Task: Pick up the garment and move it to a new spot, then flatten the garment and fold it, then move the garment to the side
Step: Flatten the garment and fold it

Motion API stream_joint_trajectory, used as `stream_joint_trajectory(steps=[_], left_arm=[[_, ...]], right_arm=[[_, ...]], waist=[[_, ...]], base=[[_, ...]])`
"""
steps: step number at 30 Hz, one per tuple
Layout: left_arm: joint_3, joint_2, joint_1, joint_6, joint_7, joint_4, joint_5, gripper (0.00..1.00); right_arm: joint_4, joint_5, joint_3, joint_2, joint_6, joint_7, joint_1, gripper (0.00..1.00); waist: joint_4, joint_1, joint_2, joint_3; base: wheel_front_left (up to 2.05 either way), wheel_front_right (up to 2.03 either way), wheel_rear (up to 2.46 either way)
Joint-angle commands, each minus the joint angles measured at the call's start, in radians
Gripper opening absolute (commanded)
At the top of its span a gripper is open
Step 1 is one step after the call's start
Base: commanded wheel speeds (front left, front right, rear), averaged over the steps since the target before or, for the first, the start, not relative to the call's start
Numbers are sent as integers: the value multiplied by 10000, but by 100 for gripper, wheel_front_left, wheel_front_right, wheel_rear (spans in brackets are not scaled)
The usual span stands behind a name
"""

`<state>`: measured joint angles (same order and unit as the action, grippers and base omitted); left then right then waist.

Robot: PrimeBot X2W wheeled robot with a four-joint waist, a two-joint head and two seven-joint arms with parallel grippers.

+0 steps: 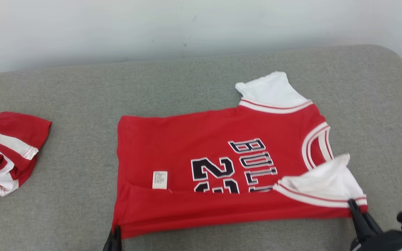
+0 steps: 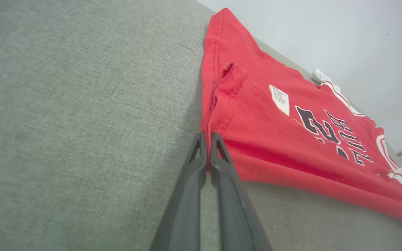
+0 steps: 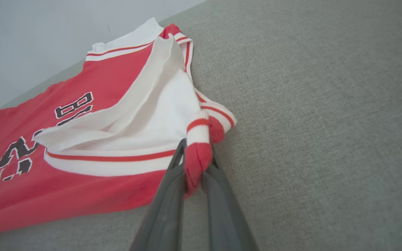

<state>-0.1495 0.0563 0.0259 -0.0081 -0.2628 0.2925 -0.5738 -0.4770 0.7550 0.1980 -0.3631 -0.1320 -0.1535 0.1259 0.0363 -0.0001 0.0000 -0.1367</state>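
Fold step, grips set. Left gripper (image 2: 208, 136) is pinched tight on the near hem corner of the red Bulls jersey (image 1: 201, 139), with the fingers almost together and only a thin cloth edge between them. Right gripper (image 3: 196, 157) is clamped on a thicker wad of red trim at the near shoulder corner, beside the near white sleeve (image 1: 326, 181), which is flopped onto the chest. The jersey lies sideways mid-cushion on the grey padded surface (image 1: 82, 87), mostly flat. Its near long edge is already turned over the lower half of the number, just past the care label (image 1: 159, 180). Next, I'd say open both grippers together, let go of the folded edge, and back away. The risk is uneven release skewing the fold. A red-and-white garment (image 1: 5, 150) sits well left, clear of this.
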Motion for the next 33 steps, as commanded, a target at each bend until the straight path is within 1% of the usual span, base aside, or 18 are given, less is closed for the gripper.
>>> stream_joint_trajectory(steps=[1, 4, 6, 7, 8, 9, 11, 15, 18, 22, 25, 28, 30, 33], left_arm=[[45, 45, 283, 119, -23, -123, -74, 0], [-94, 15, 613, 168, -24, -219, -91, 0], [-107, 15, 667, 187, -22, -239, -92, 0], [-99, 20, 706, 214, -24, -256, -63, 29], [-98, 17, 754, 231, -24, -274, -15, 73], [-65, 10, 769, 225, -24, -310, -48, 100], [23, -13, 708, 148, -20, -461, -243, 100], [224, -21, 374, 175, -17, -932, 67, 100], [433, 52, 173, 209, -17, -1219, 360, 100], [757, 108, -188, 322, -17, -1543, 799, 100], [1051, 280, -353, 275, -17, -1552, 1126, 100], [1345, 405, -521, 246, -17, -1531, 1452, 100], [1591, 587, -585, 135, -16, -1479, 1931, 100], [1710, 622, -572, -68, -18, -1521, 2321, 100]], right_arm=[[334, -42, -260, -70, 28, 172, -499, 0], [873, -90, -632, 58, 28, 491, -1113, 0], [997, -105, -764, 142, 28, 598, -1273, 0], [1110, -165, -870, 223, 28, 676, -1385, 22], [1243, -271, -989, 285, 28, 706, -1473, 46], [1353, -387, -1086, 352, 28, 765, -1536, 100], [1612, -663, -1297, 499, 28, 806, -1589, 100], [2233, -1262, -1715, 808, 28, 793, -1238, 100], [2672, -1793, -1786, 1006, 28, 717, -1012, 100], [3121, -2423, -1662, 1256, 28, 429, -747, 100], [3213, -2946, -1470, 1348, 28, 72, -641, 100], [3198, -3228, -1357, 1477, 28, -284, -533, 100], [3156, -3435, -1241, 1531, 26, -588, -461, 100], [3094, -3649, -1098, 1497, 28, -836, -437, 100]], waist=[[-74, 1, 0, 59], [-87, 1, 0, 85], [-88, 1, 0, 101], [-91, 1, 0, 133], [-92, 1, 0, 158], [-96, 1, 0, 192], [-88, 1, 0, 256], [-15, 1, 0, 387], [20, 1, 0, 509], [42, 1, 0, 689], [79, 1, 0, 786], [108, 1, 0, 842], [134, 1, 0, 888], [142, 1, 0, 928]], base=[[0, 0, 0], [0, 0, 0], [0, 0, 0], [0, 0, 0], [0, 0, 0], [0, 0, 0], [0, 0, 0], [0, 0, 0], [0, 0, 0], [0, 0, 0], [0, 0, 0], [0, 0, 0], [0, 0, 0], [0, 0, 0]])
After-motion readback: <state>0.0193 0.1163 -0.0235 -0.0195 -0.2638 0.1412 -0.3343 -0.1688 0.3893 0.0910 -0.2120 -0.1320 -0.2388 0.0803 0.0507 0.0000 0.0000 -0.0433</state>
